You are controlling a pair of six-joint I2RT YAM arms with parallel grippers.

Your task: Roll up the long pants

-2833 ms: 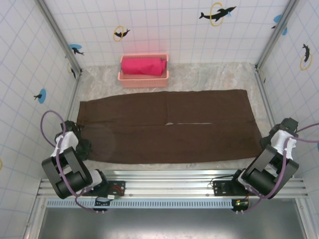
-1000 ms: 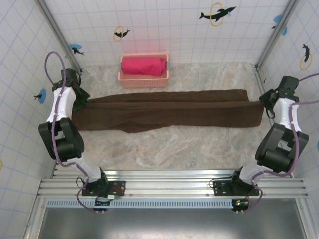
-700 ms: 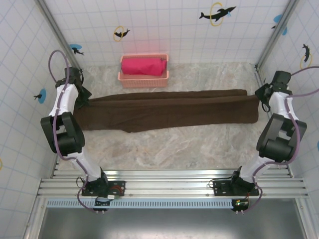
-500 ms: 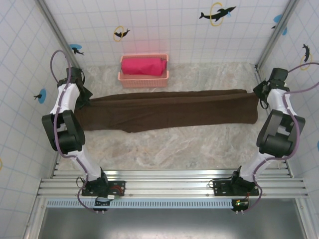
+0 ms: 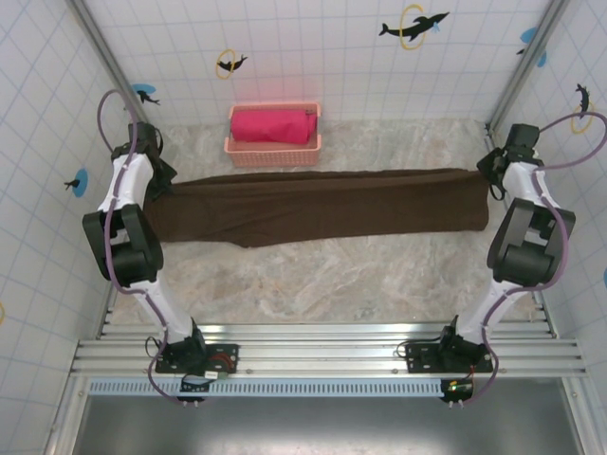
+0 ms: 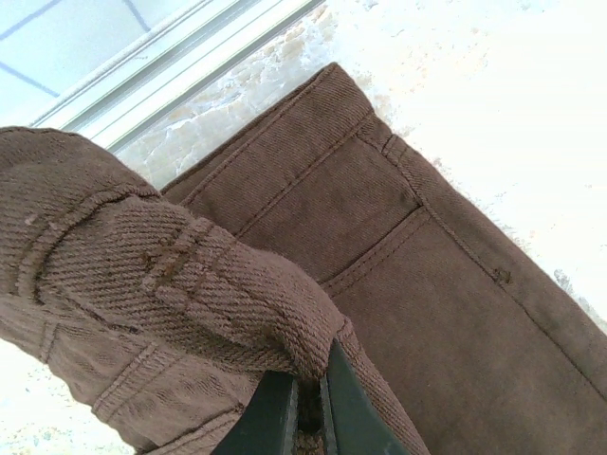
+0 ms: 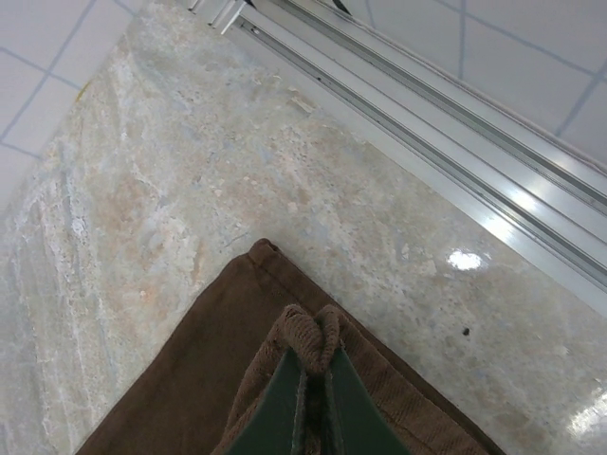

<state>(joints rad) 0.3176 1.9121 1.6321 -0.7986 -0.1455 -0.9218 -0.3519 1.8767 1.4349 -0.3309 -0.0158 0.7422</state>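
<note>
Across the far half of the table [image 5: 332, 284] the long pants [image 5: 322, 207] lie doubled lengthwise into one brown band, almost wall to wall, just in front of the pink basket [image 5: 275, 152] holding the pink rolled cloth [image 5: 273, 125]

Grip state:
- left gripper [image 6: 302, 403] at the waist end, fingers [image 6: 270, 417] pinched tight on a thick bunched fold of waistband held up off the layer below
- right gripper [image 7: 310, 384] at the cuff end, nipped closed on a thin ridge of hem, cloth under it flat on the table

Risks as I read them:
- right bite is shallow, just the hem edge. Any stretch along the band and it likely pops out, and that end drops unaligned
- fold isn't square: near edge bulges out left of centre, lower layer showing. Rolling from this probably gives a cone or a telescoping roll
- waistband is bulky and stiff. On release the bunch may spring open and undo the fold at that end
- both arms are at long reach, tight to the side walls. Right wrist sits close to the metal rail [image 7: 427, 142], so little margin for a swing outward
- basket is near the far edge of the band, so a push forward could shove it

I'd set both ends down gently and square the near edge before starting any roll
</note>
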